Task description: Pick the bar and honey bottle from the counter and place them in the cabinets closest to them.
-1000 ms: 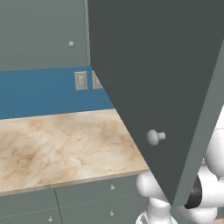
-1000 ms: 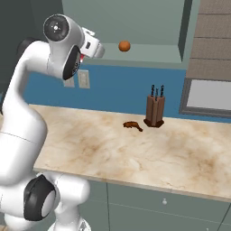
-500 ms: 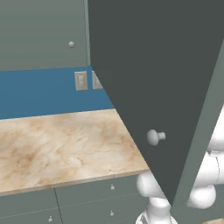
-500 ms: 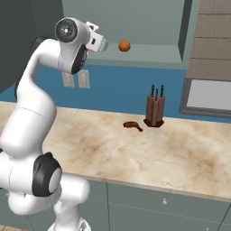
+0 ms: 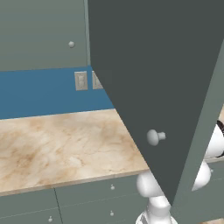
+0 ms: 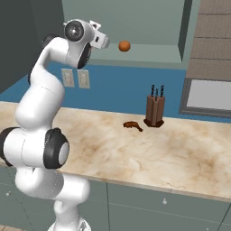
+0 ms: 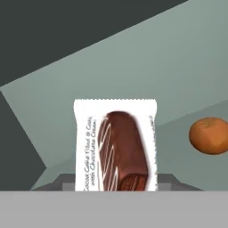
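Fingers (image 7: 116, 189) clamped on the bar (image 7: 116, 146), white wrapper with a brown chocolate picture, upright in the hand view. Raised high at the open cabinet (image 6: 135, 27) in the right base view, wrist near 11 o'clock. Orange (image 7: 209, 136) resting on the cabinet shelf (image 7: 178, 71) at 3 o'clock of the bar, apart from it. Knife block (image 6: 154, 109) standing on the tabletop (image 6: 135, 149) against the blue wall, small brown object (image 6: 131, 125) just beside it at 8 o'clock. Open cabinet door (image 5: 162, 78) with round knob (image 5: 153, 137) across the left base view; two wall outlets (image 5: 81, 80) at 11 o'clock
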Controlling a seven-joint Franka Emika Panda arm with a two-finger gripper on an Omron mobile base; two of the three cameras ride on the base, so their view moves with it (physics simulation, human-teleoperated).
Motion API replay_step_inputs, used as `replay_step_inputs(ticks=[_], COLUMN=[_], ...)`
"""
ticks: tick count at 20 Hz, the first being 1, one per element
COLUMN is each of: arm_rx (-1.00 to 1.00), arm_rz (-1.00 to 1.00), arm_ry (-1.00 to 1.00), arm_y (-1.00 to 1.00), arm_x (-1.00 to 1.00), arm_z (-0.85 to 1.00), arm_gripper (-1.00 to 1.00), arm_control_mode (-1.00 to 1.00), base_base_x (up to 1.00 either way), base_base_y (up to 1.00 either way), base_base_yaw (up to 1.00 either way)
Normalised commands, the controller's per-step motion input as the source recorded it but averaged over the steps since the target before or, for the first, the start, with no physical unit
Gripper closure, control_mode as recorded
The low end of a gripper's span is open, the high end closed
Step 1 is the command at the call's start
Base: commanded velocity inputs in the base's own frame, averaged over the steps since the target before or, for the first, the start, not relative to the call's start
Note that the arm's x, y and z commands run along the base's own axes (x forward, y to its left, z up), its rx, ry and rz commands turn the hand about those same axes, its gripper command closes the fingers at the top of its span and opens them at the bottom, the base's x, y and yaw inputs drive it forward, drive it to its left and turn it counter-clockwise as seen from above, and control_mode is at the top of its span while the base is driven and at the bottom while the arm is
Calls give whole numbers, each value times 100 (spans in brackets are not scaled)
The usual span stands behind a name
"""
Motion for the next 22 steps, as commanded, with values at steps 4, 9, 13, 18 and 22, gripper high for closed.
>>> replay_step_inputs(ticks=[4,9,13,18,22], arm_rx=[0,0,-3,-5,-9], arm_rz=[0,0,3,7,9], arm_ry=[-2,0,0,-3,-1], arm_y=[13,0,-6,-18,-18], arm_x=[59,-7,-53,-98,-100], arm_z=[0,10,16,5,-1], arm_gripper=[-100,-100,-100,-100,-100], arm_control_mode=[-100,-100,-100,-100,-100], base_base_x=[0,0,0,0,0], base_base_y=[0,0,0,0,0], base_base_yaw=[0,0,0,0,0])
